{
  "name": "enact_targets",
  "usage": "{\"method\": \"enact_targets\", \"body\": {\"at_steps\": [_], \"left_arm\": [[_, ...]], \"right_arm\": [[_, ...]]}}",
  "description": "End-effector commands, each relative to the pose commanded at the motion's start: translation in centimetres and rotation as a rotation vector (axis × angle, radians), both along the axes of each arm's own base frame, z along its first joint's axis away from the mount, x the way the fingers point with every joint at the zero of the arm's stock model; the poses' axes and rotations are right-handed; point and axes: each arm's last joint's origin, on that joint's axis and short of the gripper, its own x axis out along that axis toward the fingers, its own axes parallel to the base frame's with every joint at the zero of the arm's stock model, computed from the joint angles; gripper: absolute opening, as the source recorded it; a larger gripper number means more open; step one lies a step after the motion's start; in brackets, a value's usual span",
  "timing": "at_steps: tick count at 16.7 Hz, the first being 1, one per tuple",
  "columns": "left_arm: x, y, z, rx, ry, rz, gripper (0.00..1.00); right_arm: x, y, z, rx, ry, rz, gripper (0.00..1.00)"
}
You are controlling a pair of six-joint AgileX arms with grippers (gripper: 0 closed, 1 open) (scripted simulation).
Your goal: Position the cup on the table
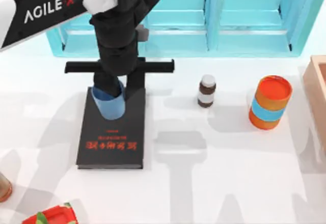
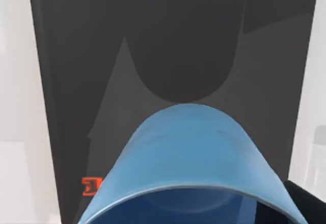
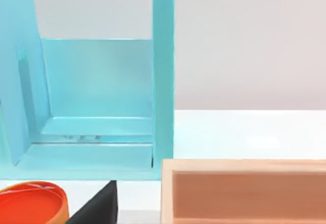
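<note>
The light-blue cup (image 1: 109, 103) hangs tilted just above the black book (image 1: 113, 137), with my left gripper (image 1: 113, 89) shut on its upper part. In the left wrist view the cup (image 2: 188, 158) sits close to the camera, its rim nearest, and casts a rounded shadow on the book's cover (image 2: 168, 40). One black finger (image 2: 308, 203) shows beside the rim. The white table (image 1: 214, 183) surrounds the book on all sides. My right arm is parked at the table's right, its wrist camera facing the shelf and the wooden box.
A turquoise shelf (image 1: 244, 25) runs along the back. A brown bottle (image 1: 206, 90) and an orange canister with a blue band (image 1: 270, 103) stand right of the book. A wooden box (image 1: 318, 96) is at the right edge, and a red pack (image 1: 51, 216) at the front left.
</note>
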Motion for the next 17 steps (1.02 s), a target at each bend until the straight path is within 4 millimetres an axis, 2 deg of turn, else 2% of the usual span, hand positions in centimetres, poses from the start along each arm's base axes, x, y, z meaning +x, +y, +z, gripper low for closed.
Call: {"method": "enact_targets", "body": {"at_steps": [2, 4, 8, 10, 12, 14, 17], "left_arm": [[0.1, 0.1, -0.2, 0.003, 0.004, 0.000, 0.00], [0.0, 1.7, 0.3, 0.007, -0.001, -0.003, 0.00], [-0.9, 8.4, 2.3, 0.023, -0.030, -0.010, 0.00], [-2.0, 12.3, 3.2, 0.034, -0.046, -0.002, 0.00], [-3.3, 15.3, 3.8, 0.046, -0.056, 0.001, 0.00], [-4.1, 16.5, 4.0, 0.054, -0.057, 0.002, 0.00], [-4.1, 16.6, 4.0, 0.054, -0.057, 0.002, 0.00]], "right_arm": [[0.0, 0.0, 0.0, 0.000, 0.000, 0.000, 1.00], [0.0, 0.0, 0.0, 0.000, 0.000, 0.000, 1.00], [0.0, 0.0, 0.0, 0.000, 0.000, 0.000, 1.00], [0.0, 0.0, 0.0, 0.000, 0.000, 0.000, 1.00], [0.0, 0.0, 0.0, 0.000, 0.000, 0.000, 1.00], [0.0, 0.0, 0.0, 0.000, 0.000, 0.000, 1.00], [0.0, 0.0, 0.0, 0.000, 0.000, 0.000, 1.00]]}}
